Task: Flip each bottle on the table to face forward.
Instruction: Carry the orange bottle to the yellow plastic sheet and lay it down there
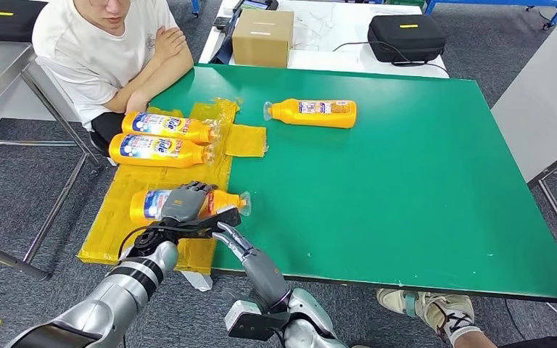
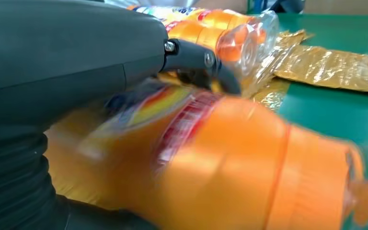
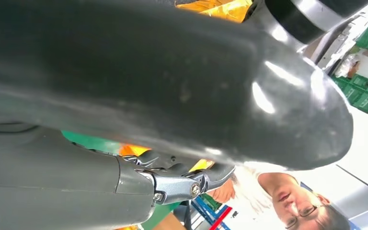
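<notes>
Your left hand [image 1: 183, 204] has its fingers wrapped over the nearest bottle [image 1: 188, 204], label showing; right hand [image 1: 226, 220] is clear of it (holding nothing). Beyond your fingers, the far bottle [image 1: 312, 112] seems unturned.

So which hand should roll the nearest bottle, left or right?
Left. The left hand already lies over the nearest bottle on the yellow sheet, fingers across its label. The right hand sits at the table's near edge beside it, gripping nothing.
</notes>
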Motion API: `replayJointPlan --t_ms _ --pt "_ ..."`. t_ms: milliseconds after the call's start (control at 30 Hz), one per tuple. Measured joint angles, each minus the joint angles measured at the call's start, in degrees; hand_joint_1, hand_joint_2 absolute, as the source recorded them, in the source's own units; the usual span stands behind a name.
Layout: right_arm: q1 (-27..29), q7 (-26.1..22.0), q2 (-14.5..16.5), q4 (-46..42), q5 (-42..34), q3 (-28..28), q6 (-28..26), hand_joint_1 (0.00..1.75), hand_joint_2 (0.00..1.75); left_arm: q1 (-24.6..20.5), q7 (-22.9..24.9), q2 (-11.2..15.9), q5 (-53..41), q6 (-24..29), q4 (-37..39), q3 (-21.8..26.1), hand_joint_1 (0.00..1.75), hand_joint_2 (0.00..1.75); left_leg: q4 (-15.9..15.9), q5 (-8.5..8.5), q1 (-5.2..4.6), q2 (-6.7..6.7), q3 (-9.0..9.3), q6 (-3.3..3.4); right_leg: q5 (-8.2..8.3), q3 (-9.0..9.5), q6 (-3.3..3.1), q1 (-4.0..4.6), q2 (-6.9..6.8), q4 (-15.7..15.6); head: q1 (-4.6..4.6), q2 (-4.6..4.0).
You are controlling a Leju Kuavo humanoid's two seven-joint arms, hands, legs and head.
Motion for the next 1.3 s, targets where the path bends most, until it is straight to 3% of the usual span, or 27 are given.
replayJointPlan --t_ms 133,367,500,600,733,867,1067,1200,1300 --pt "0.02 0.0 -0.03 0.01 -0.81 0.01 -0.7 0.0 0.0 -1.45 -1.77 -0.03 3.53 -5.8 0.9 0.72 0.0 0.0 -0.01 0.01 0.0 -0.03 0.11 0.0 -0.01 0.12 -0.01 0.0 -0.02 0.0 -0.01 0.0" --pt "-0.55 0.0 -0.38 0.46 -5.29 1.87 -3.31 0.0 0.0 -3.5 -12.93 0.58 16.93 -21.09 1.0 5.56 0.0 0.0 -0.04 0.14 0.01 -0.29 0.29 -0.01 -0.03 0.4 -0.02 0.0 -0.23 0.0 0.0 0.0" --pt "-1.19 0.0 -0.99 1.09 -8.16 4.08 -5.79 0.0 0.0 -2.26 -16.08 0.5 29.94 -25.21 -1.41 9.37 0.0 1.75 -0.02 0.18 -0.01 -0.1 0.24 0.01 0.06 0.3 -0.03 -0.01 -0.2 0.01 0.01 0.0" --pt "-1.47 0.0 -1.54 1.5 -9.12 5.79 -7.71 0.0 0.0 -0.05 -16.9 0.22 43.87 -27.89 -6.18 12.58 0.0 1.75 0.01 0.19 -0.01 -0.01 0.06 0.0 0.14 0.07 -0.1 -0.01 -0.15 0.01 0.0 0.0" --pt "-1.67 0.0 -2.38 1.71 -9.76 7.86 -9.92 0.0 1.75 3.63 -15.66 -0.75 63.34 -32.71 -14.86 16.97 0.0 1.75 0.02 0.19 0.0 0.0 -0.13 -0.01 0.16 -0.12 -0.14 0.01 -0.12 0.03 0.0 0.0" --pt "-1.66 0.0 -3.19 1.69 -11.05 8.82 -10.81 0.0 1.75 7.22 -13.51 -1.66 75.98 -34.91 -22.62 19.42 0.0 1.75 0.01 0.18 0.02 -0.01 -0.33 -0.01 0.13 -0.31 -0.15 0.04 -0.11 0.03 0.0 0.0" --pt "-1.41 0.0 -4.44 1.41 -11.81 9.04 -11.3 0.0 1.75 12.72 -12.86 -2.34 81.58 -32.98 -32.51 19.95 0.0 1.75 0.01 0.17 0.02 0.0 -0.43 -0.01 0.13 -0.41 -0.15 0.04 -0.07 0.01 0.01 0.0" --pt "-0.3 0.0 -5.24 0.58 -9.88 7.57 -11.93 0.0 1.75 16.37 -13.5 -2.38 83.91 -28.7 -37.97 19.74 0.0 1.75 0.01 0.16 0.02 0.02 -0.41 -0.02 0.13 -0.41 -0.15 0.04 -0.05 0.01 -0.01 0.0" --pt "2.34 0.0 -6.52 -1.55 -6.67 3.17 -11.2 0.0 1.75 21.22 -14.49 -2.35 83.9 -24.18 -44.16 19.34 0.0 1.75 0.01 0.14 0.02 0.01 -0.44 -0.03 0.09 -0.43 -0.12 0.04 -0.05 0.0 -0.01 0.0"
